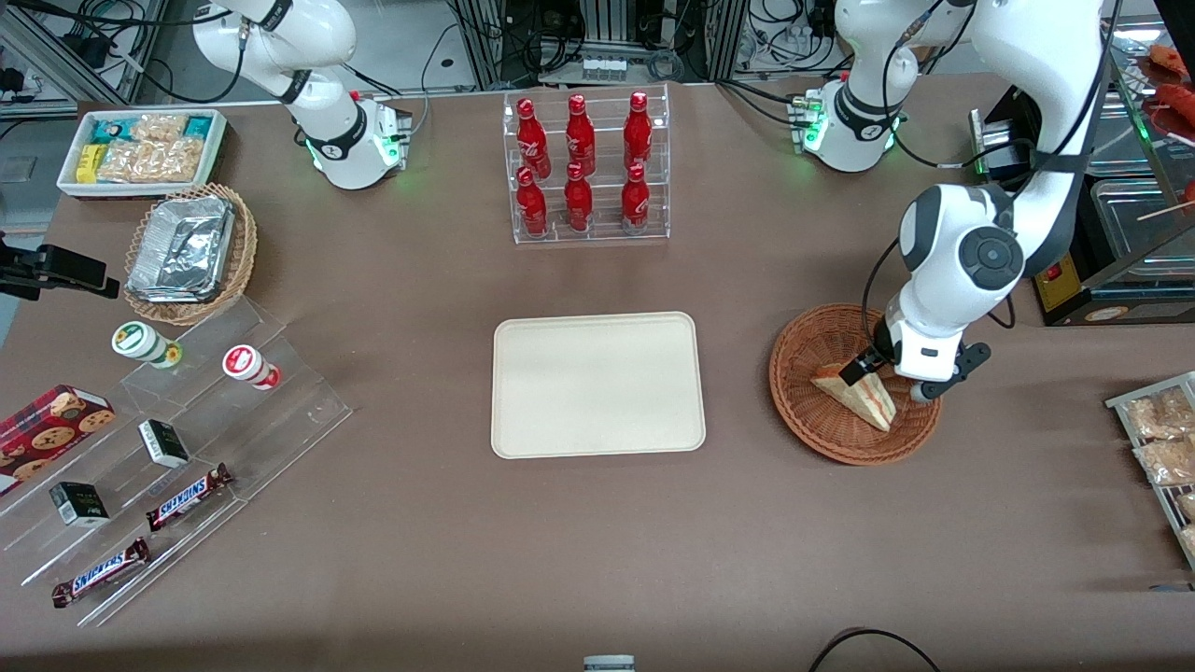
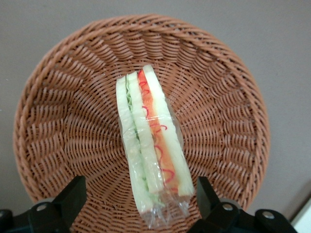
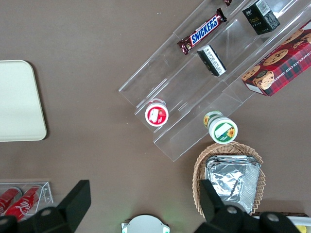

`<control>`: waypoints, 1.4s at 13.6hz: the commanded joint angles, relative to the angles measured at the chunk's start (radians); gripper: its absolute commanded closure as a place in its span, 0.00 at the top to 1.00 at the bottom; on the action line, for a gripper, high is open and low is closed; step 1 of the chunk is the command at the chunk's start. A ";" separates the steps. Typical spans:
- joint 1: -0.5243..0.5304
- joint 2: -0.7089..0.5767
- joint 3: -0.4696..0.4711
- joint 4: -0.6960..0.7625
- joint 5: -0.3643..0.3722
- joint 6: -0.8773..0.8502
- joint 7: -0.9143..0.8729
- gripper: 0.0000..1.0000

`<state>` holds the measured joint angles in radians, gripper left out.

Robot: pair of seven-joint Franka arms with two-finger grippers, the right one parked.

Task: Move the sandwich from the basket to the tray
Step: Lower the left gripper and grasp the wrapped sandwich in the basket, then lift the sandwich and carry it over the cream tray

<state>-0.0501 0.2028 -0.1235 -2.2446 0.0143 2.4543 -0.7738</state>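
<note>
The sandwich (image 1: 857, 393), a plastic-wrapped wedge with red, orange and green filling, lies in the reddish-brown wicker basket (image 1: 803, 403) toward the working arm's end of the table. It also shows in the left wrist view (image 2: 149, 145), resting on the basket (image 2: 63, 121). My left gripper (image 1: 870, 370) is above the basket, open, with one finger (image 2: 73, 196) on each side of the sandwich's end and a gap to each. The cream tray (image 1: 597, 384) lies empty at the table's middle, beside the basket.
A clear rack of red bottles (image 1: 586, 166) stands farther from the front camera than the tray. A tan basket with foil trays (image 1: 187, 252), a white bin of snacks (image 1: 142, 149) and a clear stepped shelf of snacks (image 1: 159, 467) lie toward the parked arm's end.
</note>
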 commanded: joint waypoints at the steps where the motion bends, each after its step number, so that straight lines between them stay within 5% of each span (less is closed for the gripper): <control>1: -0.004 0.032 0.005 -0.004 0.007 0.043 -0.022 1.00; 2: -0.004 0.041 0.005 -0.003 0.007 0.052 -0.022 0.99; 3: -0.004 0.047 0.005 0.002 0.007 0.057 -0.022 0.84; 6: -0.004 0.050 0.005 0.017 0.006 0.055 -0.025 0.01; 10: -0.007 0.032 0.005 0.068 0.007 -0.009 -0.024 0.00; 13: -0.019 -0.032 -0.004 0.196 0.010 -0.255 -0.012 0.00; 19: -0.281 0.032 -0.019 0.531 0.012 -0.531 -0.019 0.00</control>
<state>-0.2318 0.1689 -0.1524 -1.8035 0.0148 1.9592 -0.7770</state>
